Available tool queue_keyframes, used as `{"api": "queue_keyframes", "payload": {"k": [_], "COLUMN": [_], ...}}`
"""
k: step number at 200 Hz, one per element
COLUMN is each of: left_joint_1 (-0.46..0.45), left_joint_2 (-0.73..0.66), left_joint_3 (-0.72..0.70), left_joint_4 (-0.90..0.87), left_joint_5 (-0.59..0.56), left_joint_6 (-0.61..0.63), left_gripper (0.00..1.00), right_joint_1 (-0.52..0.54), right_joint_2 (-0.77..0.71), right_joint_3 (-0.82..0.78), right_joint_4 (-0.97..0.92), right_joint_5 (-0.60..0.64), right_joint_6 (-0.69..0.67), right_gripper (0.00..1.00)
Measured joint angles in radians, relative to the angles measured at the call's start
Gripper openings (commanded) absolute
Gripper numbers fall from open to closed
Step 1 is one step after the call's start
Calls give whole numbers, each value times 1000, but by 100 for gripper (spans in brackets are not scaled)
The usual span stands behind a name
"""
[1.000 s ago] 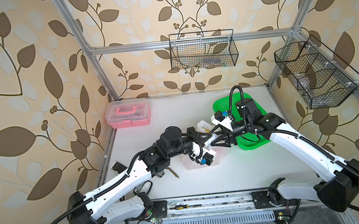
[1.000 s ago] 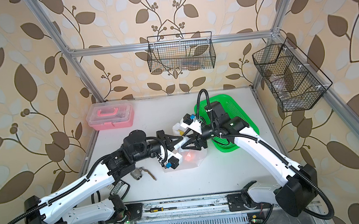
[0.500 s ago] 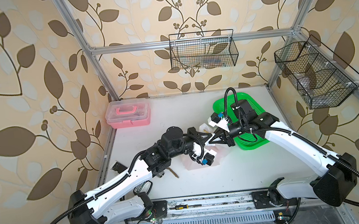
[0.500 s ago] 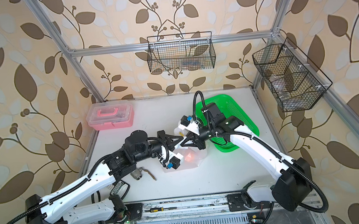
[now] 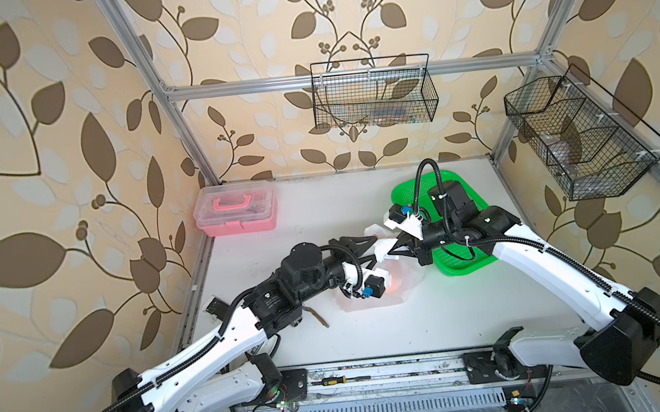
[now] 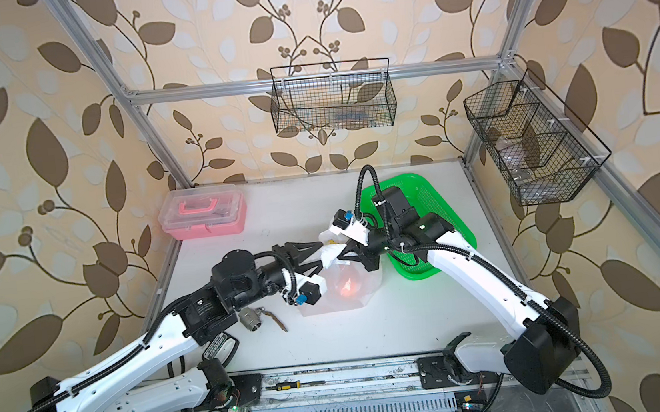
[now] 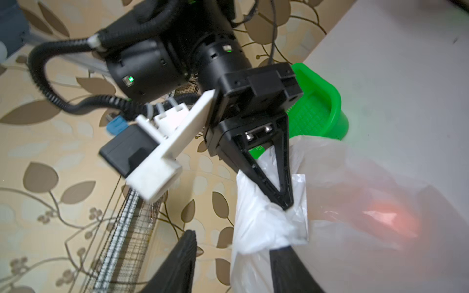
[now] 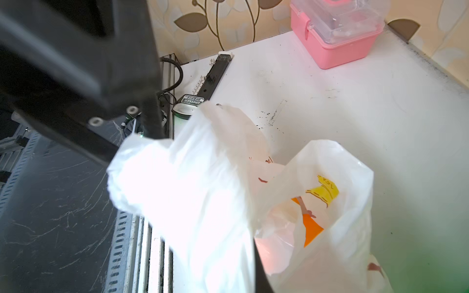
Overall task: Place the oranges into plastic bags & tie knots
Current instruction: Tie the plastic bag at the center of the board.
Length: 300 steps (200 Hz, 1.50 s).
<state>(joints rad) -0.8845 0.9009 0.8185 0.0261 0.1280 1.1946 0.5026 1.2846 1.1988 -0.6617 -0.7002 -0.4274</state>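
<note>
Far left of the green mesh plastic basket (image 5: 404,193), a pink plastic box with a clear lid (image 5: 236,214) sits by the back wall. Closer to the basket, the left gripper (image 7: 234,241) has its fingers spread, with bunched plastic between them. The thin translucent white plastic bag (image 6: 367,295) lies just left of the basket. The orange glow inside it is probably the oranges (image 6: 348,286), though it is blurred. At the basket's left edge, the right gripper (image 7: 285,205) pinches the bag's top.
</note>
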Motion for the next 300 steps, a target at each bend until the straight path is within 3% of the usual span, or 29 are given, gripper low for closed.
{"api": "queue_keyframes", "payload": {"k": [35, 48, 73, 174, 210, 300], "left_joint_1": [0, 0, 0, 2, 5, 108], "left_joint_2": [-127, -117, -45, 34, 54, 148], "left_joint_3": [-109, -137, -144, -50, 18, 102], "left_joint_4": [27, 49, 86, 140, 79, -74], "left_joint_5": [-32, -32, -26, 27, 56, 232], "left_joint_6": [-165, -212, -278, -344, -338, -359], "left_gripper": [65, 72, 73, 69, 66, 61], "right_joint_1": [0, 0, 0, 1, 2, 8], "right_joint_2": [-4, -4, -4, -6, -11, -16], "right_joint_3": [0, 0, 0, 0, 0, 0], "right_joint_4": [12, 17, 21, 21, 21, 22], "right_joint_5": [2, 2, 2, 10, 10, 10], "right_joint_6": [0, 0, 1, 0, -1, -1], "right_gripper": [0, 0, 0, 0, 0, 0]}}
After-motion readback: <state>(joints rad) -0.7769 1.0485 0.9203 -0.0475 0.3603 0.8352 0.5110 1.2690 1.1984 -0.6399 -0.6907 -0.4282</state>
